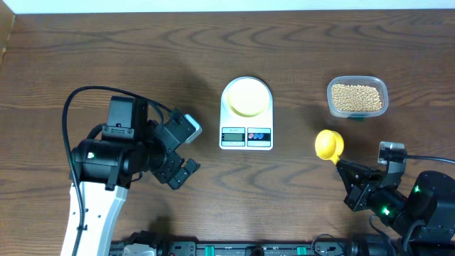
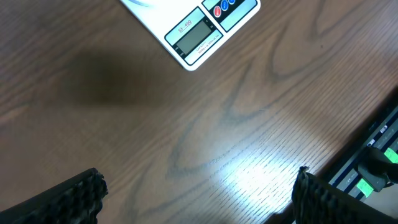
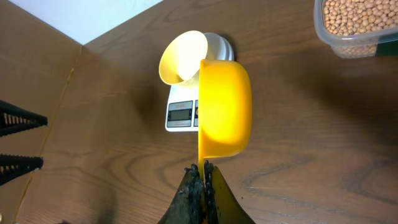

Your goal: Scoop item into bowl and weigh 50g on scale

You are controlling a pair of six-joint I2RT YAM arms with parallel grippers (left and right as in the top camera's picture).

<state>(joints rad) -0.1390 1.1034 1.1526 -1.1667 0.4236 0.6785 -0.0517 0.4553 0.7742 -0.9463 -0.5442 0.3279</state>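
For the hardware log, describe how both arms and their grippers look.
Left arm: black joint housings above a white link, a black cable looping over it, a pale camera box at the wrist. Left gripper: black, with ribbed pads. Right arm: black, small green lights, a thin cable, a silver wrist box. Right gripper: slim, black, tapered.

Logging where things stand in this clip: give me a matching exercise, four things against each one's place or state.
Things:
1. small pale cream round bowl
2. clear plastic rectangular tub
3. yellow plastic scoop
4. left pincer

Place or state:
A. open above the brown wooden table
B. on the white flat scale
C. holds tan beans
D. gripped by the right pincer

Pairs: 1-B, 2-C, 3-D, 4-A.
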